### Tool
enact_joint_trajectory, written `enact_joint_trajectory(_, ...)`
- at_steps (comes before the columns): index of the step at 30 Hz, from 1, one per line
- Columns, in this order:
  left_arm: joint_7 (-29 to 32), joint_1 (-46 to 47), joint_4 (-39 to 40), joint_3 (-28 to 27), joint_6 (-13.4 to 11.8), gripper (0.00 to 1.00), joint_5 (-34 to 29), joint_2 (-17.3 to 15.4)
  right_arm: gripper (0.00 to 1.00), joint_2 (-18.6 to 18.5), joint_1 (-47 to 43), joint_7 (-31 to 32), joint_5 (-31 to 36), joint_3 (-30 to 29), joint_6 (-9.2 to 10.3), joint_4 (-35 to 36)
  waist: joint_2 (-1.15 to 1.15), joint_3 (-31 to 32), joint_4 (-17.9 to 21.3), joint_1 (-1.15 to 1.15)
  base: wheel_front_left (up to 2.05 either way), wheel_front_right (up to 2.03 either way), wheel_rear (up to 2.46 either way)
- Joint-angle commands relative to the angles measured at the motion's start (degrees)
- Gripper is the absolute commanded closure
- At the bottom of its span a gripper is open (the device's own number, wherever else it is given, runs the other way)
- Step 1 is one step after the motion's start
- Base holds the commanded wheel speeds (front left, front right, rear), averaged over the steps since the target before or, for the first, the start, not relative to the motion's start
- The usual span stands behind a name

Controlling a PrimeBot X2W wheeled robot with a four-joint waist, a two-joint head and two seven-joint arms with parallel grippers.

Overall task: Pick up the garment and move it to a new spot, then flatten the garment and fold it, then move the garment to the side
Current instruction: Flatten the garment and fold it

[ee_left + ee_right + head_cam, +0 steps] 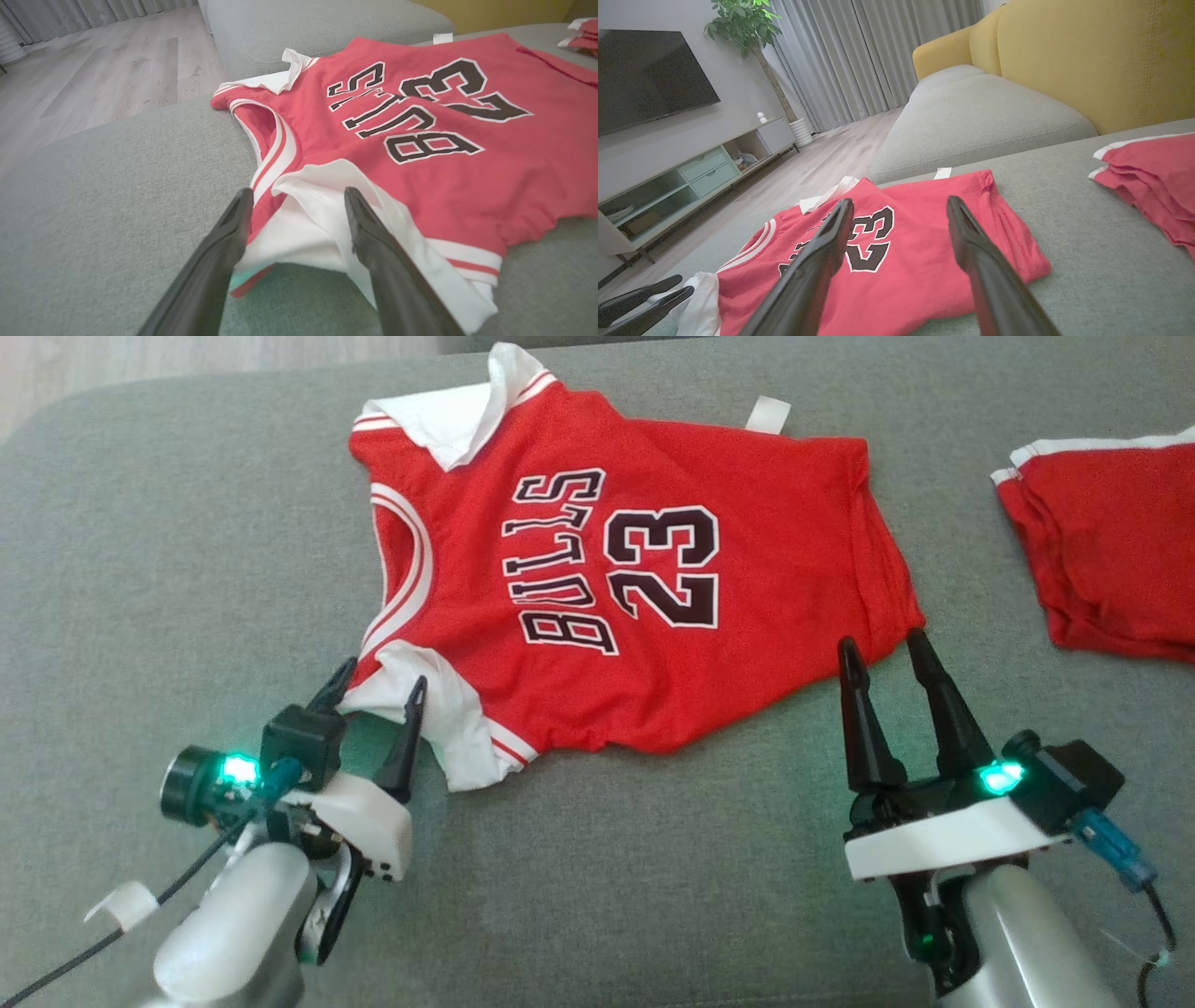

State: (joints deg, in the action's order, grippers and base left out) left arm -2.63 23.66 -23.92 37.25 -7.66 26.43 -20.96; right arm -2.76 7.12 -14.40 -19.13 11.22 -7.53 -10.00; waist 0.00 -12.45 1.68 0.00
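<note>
I've got the red jersey [607,588] lying spread on the grey sofa cushion [187,569], print side up w/ "BULLS 23" readable. It's turned sideways from my head cam: neck opening twd the left, hem twd the right. A small white tag [767,413] sticks out at the far edge. White sleeves w/ red stripes show at the far-left and near-left corners.

The left end effector [385,674] is at the near-left corner, fingers apart, straddling the bunched white sleeve [308,219]. On the left wrist cam the left end effector [299,191] has sleeve fabric btwn its two dark fingers, not clamped. Can't tell if the tips touch the cloth.

The right end effector [882,639] is at the near-right hem corner, fingers also apart, nothing held. One tip is over the red cloth just beside the hem, the other at the corner itself. On the right wrist cam the right end effector [900,200] frames the "23" on the jersey [901,261], and the left end effector [679,285] shows at the lower left by the sleeve.

A second red garment [1102,551], folded w/ white trim, sits on the same cushion, well apart to the right. Beyond that: yellow sofa back [1087,60], wood floor [93,70].
</note>
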Motion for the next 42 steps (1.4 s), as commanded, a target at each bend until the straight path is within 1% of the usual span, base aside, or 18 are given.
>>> enact_joint_trajectory(1, -0.25, 3.29, 1.01, -1.79, -0.53, 0.00, -0.59, -1.86, 0.00, -0.11, 2.03, -0.60, -0.27, 1.30, 0.04, 1.94, 0.00, -0.30, 0.32, 0.00, 0.00, 0.00, 0.00)
enact_joint_trajectory(9, -1.05, 5.72, -2.70, -1.37, -0.24, 0.00, -1.16, -1.74, 0.00, -0.11, 2.51, -0.60, -0.57, 1.34, 0.04, 1.92, 0.00, -1.07, 1.36, 0.00, 0.00, 0.00, 0.00)
enact_joint_trajectory(10, -1.12, 5.97, -3.05, -1.24, -0.11, 0.27, -1.21, -1.67, 0.00, -0.11, 2.56, -0.60, -0.60, 1.35, 0.04, 1.91, 0.00, -1.10, 1.45, 0.00, 0.00, 0.00, 0.00)
enact_joint_trajectory(11, -1.18, 6.22, -3.39, -1.08, 0.03, 0.68, -1.27, -1.59, 0.00, -0.11, 2.59, -0.60, -0.62, 1.36, 0.04, 1.90, 0.00, -1.13, 1.51, 0.00, 0.00, 0.00, 0.00)
enact_joint_trajectory(12, -1.22, 6.44, -3.73, -0.92, 0.13, 1.00, -1.35, -1.52, 0.00, -0.11, 2.62, -0.60, -0.63, 1.36, 0.04, 1.89, 0.00, -1.16, 1.55, 0.00, 0.00, 0.00, 0.00)
enact_joint_trajectory(15, -1.99, 7.04, -4.55, -0.63, 0.10, 1.00, -1.72, -1.35, 0.00, -0.11, 2.70, -0.60, -0.63, 1.32, 0.04, 1.83, 0.00, -1.16, 1.66, 0.00, 0.00, 0.00, 0.00)
enact_joint_trajectory(20, -6.20, 7.80, -3.62, -1.09, -0.24, 1.00, -2.09, -0.99, 0.00, -0.11, 2.42, -0.60, -0.58, 0.86, 0.04, 1.72, 0.00, -0.34, 1.19, 0.00, 0.00, 0.00, 0.00)
enact_joint_trajectory(25, -8.82, 6.00, -0.37, -1.84, -1.81, 1.00, -2.13, -1.58, 0.00, -0.11, 1.61, -0.60, -0.56, 0.59, 0.04, 1.31, 0.00, 1.74, -0.47, 0.00, 0.00, 0.00, 0.00)
enact_joint_trajectory(32, -9.85, -2.39, 8.11, -3.38, -5.26, 1.00, -1.01, -4.84, 0.00, -0.11, 0.25, -0.60, -0.80, 0.72, 0.04, 0.69, 0.00, 4.81, -3.53, 0.00, 0.00, 0.00, 0.00)
enact_joint_trajectory(36, -8.84, -6.67, 13.97, -3.25, -7.08, 1.00, -1.23, -7.05, 0.00, -0.11, -0.59, -0.60, -0.86, 0.86, 0.04, 0.24, 0.00, 6.08, -5.60, 0.00, 0.00, 0.00, 0.00)
enact_joint_trajectory(38, -7.72, -8.45, 16.36, -2.74, -7.55, 1.00, -1.38, -8.05, 0.00, -0.11, -0.88, -0.60, -0.89, 1.06, 0.04, 0.10, 0.00, 6.61, -6.54, 0.00, 0.00, 0.00, 0.00)
enact_joint_trajectory(41, -5.86, -10.43, 18.44, -1.70, -7.52, 1.00, -1.51, -9.41, 0.00, -0.11, -1.22, -0.60, -1.00, 1.22, 0.04, -0.13, 0.00, 7.29, -7.78, 0.00, 0.00, 0.00, 0.00)
enact_joint_trajectory(42, -5.86, -10.43, 18.44, -1.70, -7.52, 1.00, -1.51, -9.41, 0.00, -0.11, -1.22, -0.60, -1.00, 1.22, 0.04, -0.13, 0.00, 7.29, -7.78, 0.00, 0.00, 0.00, 0.00)
